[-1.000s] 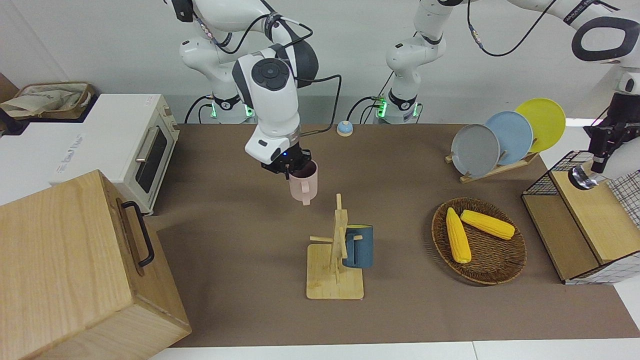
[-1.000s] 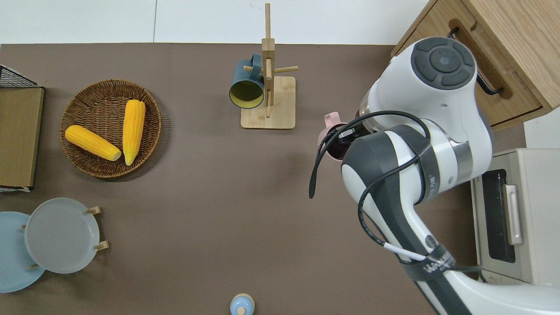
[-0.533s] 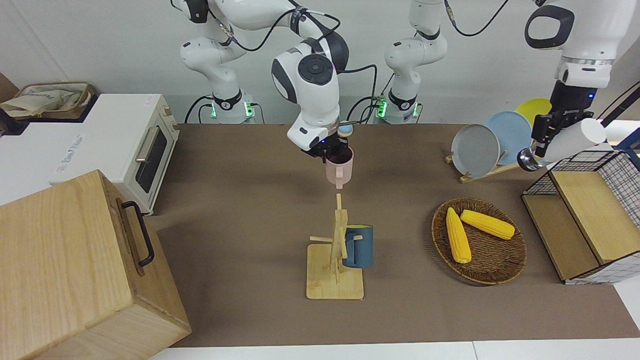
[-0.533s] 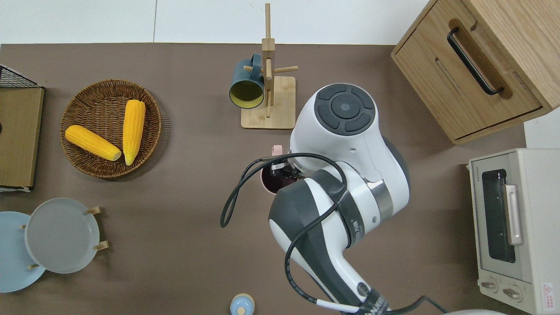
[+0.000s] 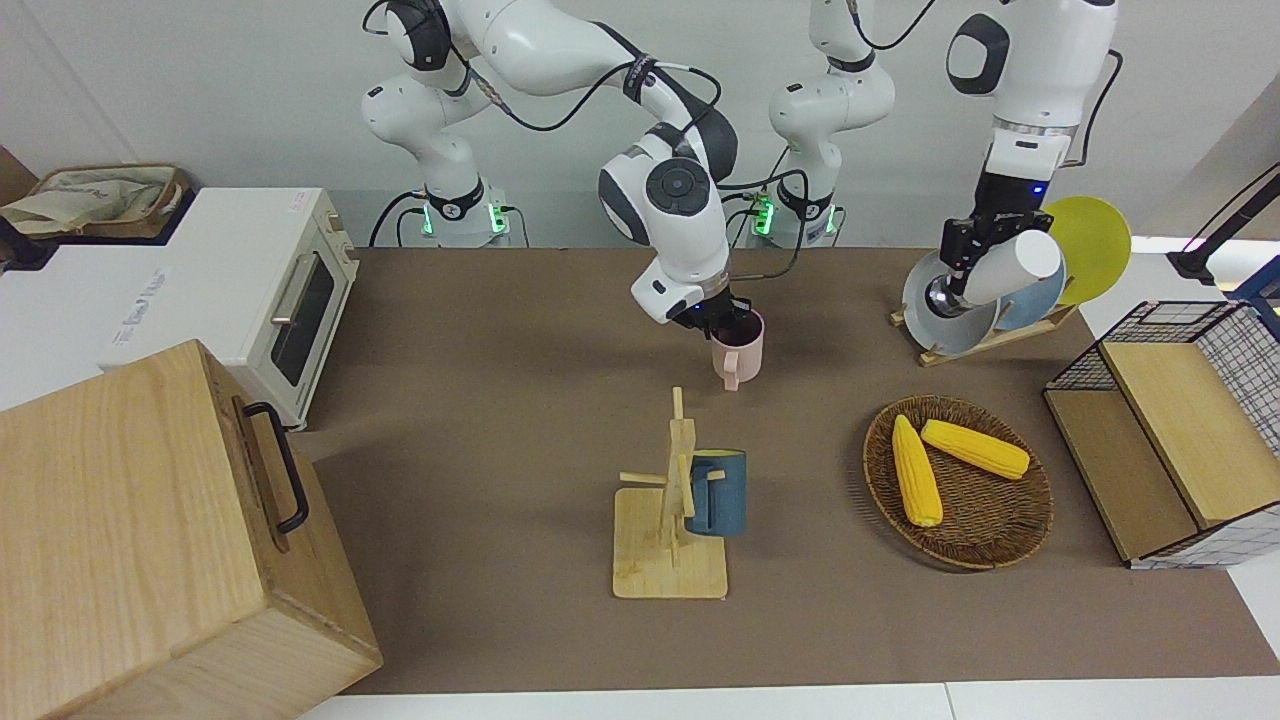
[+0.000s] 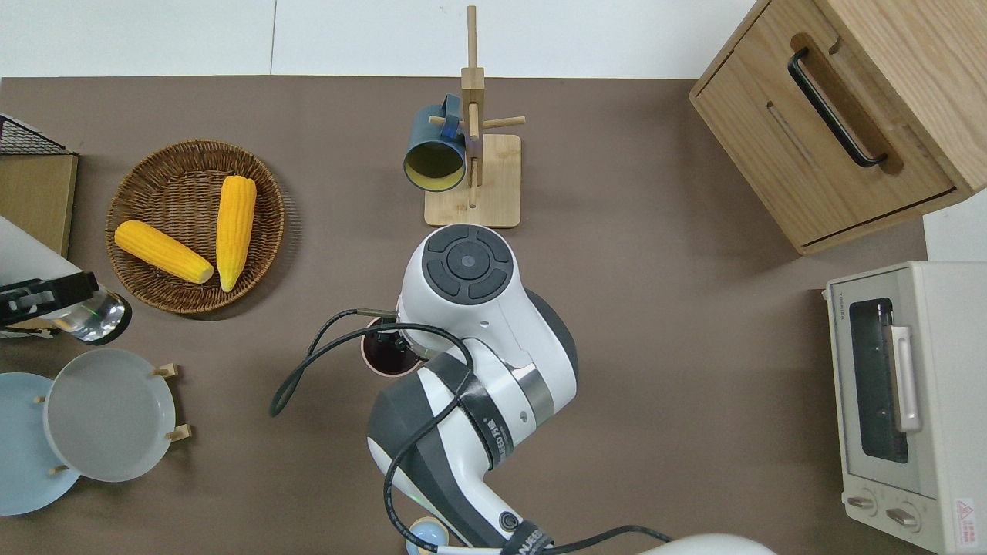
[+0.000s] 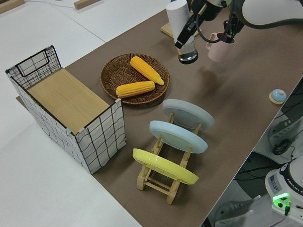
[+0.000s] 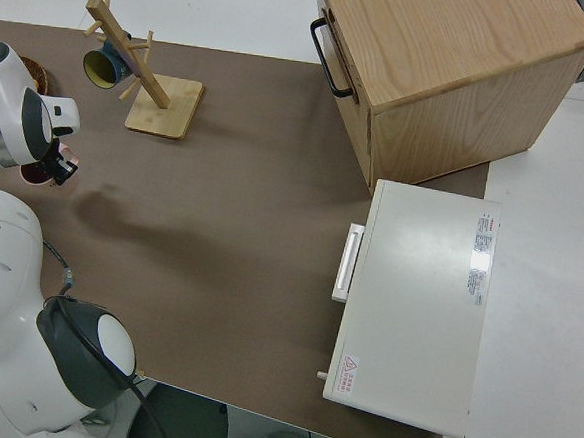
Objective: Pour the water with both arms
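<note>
My right arm (image 6: 470, 362) reaches over the middle of the table. Its gripper (image 5: 724, 326) is shut on the rim of a pink mug (image 5: 739, 356), which hangs upright with a dark inside (image 6: 383, 358). The mug (image 7: 218, 46) is also in the left side view. My left arm (image 5: 1025, 90) holds a white bottle (image 5: 1000, 270) with a clear shiny end (image 6: 96, 317). It is tilted in the shut left gripper (image 6: 35, 295), over the table between the basket and the plate rack. No water shows.
A wooden mug rack (image 6: 472, 146) carries a blue mug (image 6: 436, 146). A wicker basket (image 6: 139, 185) holds two corn cobs. There are also a plate rack (image 5: 985, 345), a wire crate (image 5: 1165, 440), a wooden box (image 5: 150, 540), a toaster oven (image 5: 250, 290) and a small blue bell (image 6: 426, 538).
The right gripper carried the pink mug toward the left arm's end and nearer to the robots. The left gripper swung the white bottle from above the wire crate in over the table.
</note>
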Controlling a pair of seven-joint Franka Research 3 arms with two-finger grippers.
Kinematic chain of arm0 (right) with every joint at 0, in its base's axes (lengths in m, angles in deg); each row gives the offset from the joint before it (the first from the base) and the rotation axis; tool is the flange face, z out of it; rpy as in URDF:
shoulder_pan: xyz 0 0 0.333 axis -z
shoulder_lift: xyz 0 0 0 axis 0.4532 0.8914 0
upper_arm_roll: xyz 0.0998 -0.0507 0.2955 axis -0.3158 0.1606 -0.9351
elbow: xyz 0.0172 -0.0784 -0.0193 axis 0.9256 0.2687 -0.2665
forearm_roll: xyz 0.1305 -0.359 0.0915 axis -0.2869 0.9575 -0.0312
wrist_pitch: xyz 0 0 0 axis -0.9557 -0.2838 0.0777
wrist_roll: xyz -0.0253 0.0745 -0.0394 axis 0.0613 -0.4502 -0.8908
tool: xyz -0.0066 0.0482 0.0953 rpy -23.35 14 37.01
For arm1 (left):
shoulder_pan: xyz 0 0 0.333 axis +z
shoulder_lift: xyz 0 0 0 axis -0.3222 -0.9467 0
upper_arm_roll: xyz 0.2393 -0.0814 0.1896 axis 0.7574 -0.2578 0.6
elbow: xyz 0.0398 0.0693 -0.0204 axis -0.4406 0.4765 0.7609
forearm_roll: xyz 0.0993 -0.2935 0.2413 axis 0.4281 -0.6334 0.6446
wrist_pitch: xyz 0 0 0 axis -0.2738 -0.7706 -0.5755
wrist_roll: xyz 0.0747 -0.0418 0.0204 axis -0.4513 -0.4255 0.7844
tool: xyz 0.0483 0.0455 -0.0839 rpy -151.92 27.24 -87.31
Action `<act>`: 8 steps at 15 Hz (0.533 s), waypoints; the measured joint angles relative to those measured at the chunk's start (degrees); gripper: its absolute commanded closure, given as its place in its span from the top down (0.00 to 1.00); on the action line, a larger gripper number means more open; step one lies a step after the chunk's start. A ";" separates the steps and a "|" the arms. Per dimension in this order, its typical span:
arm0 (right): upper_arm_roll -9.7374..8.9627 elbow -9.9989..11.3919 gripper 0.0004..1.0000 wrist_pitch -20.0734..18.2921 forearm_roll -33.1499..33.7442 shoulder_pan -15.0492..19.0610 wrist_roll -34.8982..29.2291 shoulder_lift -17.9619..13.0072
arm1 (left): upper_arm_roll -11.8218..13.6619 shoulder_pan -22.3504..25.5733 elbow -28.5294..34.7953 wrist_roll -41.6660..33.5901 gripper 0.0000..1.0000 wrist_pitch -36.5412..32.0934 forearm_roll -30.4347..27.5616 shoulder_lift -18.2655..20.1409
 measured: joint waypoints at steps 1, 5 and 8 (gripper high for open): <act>-0.02 -0.02 0.00 0.82 -0.15 -0.53 -0.59 0.45 | -1.05 -0.03 1.36 0.83 0.00 0.02 0.02 0.88; -0.03 -0.02 0.00 3.70 -0.33 -1.86 -2.27 2.12 | -3.63 -0.32 4.71 2.25 0.00 0.07 0.04 2.81; -0.03 -0.01 0.00 5.77 -0.35 -2.05 -2.82 3.44 | -3.67 -0.97 5.56 2.32 0.00 0.10 -0.11 3.02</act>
